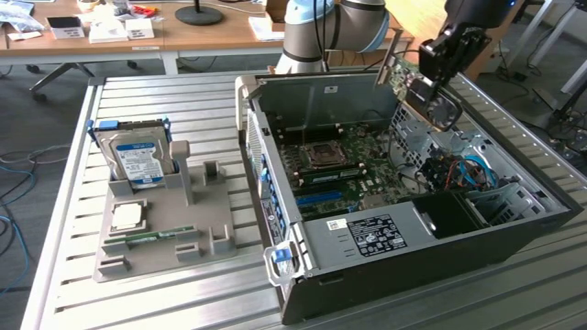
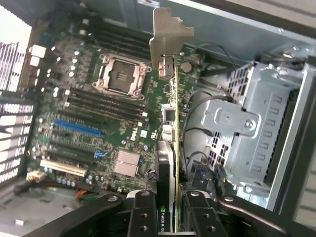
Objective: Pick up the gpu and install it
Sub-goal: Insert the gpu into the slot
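**Green card gripped above the open case, not seated**

Nearest me, the slatted metal table (image 1: 183,302) carries a grey fixture (image 1: 216,244). Its slots and recesses appear meant to present each part for a clean pick. A hard drive (image 1: 137,157) stands on edge in it, and a processor (image 1: 126,216) and a memory stick (image 1: 151,237) lie flat.

Just beside it, toward the exterior view's right, the computer case (image 1: 413,261) lies on its side with the panel off. This turns the motherboard (image 1: 344,172) face up, in my judgement for access from above.

Over the far part of the case the gripper (image 1: 429,77) is clamped on the gpu (image 1: 438,103), which hangs in the air clear of the board. In the wrist view the fingers (image 2: 143,217) pinch the card's two faces at one end. The card therefore runs edge-on away from the gripper (image 2: 170,212), over the edge of the motherboard (image 2: 98,123) next to the drive cage (image 2: 247,128). I judge that this hold keeps it straight for a slot.

The gpu (image 2: 174,148) is a thin green board. A silver bracket (image 2: 165,44) with a bent tab sits at the end away from the fingers, and a black cooler with white lettering sits near them. The exterior view suggests a round fan on one face.
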`<state>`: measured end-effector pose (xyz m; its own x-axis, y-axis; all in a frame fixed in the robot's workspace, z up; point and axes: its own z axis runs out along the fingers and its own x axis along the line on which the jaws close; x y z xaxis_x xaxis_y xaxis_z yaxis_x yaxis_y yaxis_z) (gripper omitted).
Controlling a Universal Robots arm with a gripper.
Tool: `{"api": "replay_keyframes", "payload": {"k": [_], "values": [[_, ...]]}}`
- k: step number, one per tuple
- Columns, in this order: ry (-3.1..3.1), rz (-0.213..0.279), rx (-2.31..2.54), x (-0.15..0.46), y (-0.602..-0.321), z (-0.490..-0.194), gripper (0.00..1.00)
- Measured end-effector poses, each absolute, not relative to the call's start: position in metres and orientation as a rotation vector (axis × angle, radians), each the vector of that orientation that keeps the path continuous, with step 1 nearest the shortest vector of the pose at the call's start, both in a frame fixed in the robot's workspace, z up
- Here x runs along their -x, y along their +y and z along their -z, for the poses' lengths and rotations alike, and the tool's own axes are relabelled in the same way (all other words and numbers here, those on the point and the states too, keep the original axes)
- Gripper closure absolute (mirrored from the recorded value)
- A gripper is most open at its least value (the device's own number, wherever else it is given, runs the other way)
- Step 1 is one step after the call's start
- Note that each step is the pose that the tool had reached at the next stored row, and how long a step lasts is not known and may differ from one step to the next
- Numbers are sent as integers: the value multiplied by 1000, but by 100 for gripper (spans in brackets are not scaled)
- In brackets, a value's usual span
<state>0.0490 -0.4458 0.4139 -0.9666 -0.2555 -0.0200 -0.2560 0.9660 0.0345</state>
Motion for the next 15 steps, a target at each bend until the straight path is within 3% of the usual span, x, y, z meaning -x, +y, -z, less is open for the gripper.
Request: {"api": "replay_keyframes", "payload": {"k": [15], "values": [[3035,-60,765,-49,-446,-414,73]]}}
